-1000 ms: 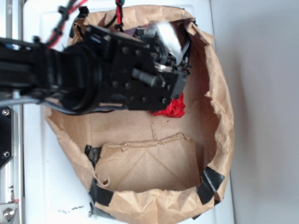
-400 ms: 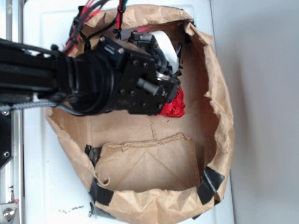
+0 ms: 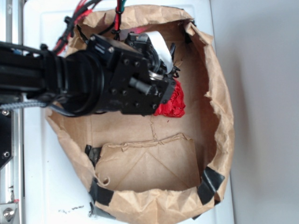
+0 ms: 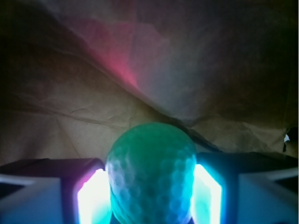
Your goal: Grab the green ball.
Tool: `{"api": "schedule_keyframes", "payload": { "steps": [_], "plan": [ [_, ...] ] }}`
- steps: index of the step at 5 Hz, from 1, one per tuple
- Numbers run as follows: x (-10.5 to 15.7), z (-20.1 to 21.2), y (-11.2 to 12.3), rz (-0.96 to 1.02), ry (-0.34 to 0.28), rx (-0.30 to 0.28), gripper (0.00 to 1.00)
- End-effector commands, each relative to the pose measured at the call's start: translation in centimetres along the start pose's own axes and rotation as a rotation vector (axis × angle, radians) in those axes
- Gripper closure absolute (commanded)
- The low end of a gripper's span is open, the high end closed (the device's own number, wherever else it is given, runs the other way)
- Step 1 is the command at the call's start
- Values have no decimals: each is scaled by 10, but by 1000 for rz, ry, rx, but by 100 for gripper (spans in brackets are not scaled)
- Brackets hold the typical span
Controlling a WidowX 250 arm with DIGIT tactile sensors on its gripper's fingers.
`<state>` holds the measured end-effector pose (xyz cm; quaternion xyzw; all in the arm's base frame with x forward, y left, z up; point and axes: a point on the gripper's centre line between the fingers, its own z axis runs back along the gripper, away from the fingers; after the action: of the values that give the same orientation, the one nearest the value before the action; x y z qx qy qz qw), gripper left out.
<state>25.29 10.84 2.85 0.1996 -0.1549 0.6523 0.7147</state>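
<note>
In the wrist view the green ball (image 4: 152, 175), dimpled and pale green, fills the space between my two lit fingers (image 4: 91, 198), which press on its left and right sides. My gripper (image 4: 150, 196) is shut on it, over brown paper. In the exterior view the black gripper (image 3: 166, 86) hangs inside the brown paper bag (image 3: 219, 116), at its upper middle; the ball is hidden there by the gripper body. The red ruffled lump (image 3: 172, 105) lies just right of and below the gripper.
The bag's crumpled walls ring the gripper, with black tape (image 3: 212, 184) at the lower corners. A folded paper flap (image 3: 149, 163) lies on the bag floor below. The black arm (image 3: 28, 79) reaches in from the left over a white table (image 3: 46, 186).
The gripper has moved slightly left inside the bag, away from the red lump, which now shows more fully.
</note>
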Motion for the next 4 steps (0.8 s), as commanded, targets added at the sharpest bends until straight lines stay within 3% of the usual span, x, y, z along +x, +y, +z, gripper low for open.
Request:
{"api": "schedule_keyframes", "payload": {
  "steps": [1,2,3,4],
  "plan": [
    [3,23,-8,-27,-74,-76,100],
    [-7,41,-17,-73,-118,-128,100],
    [-7,73,-16,-132,-67,-216,100],
    [-6,101,-4,-191,-29,-263,100]
  ]
}}
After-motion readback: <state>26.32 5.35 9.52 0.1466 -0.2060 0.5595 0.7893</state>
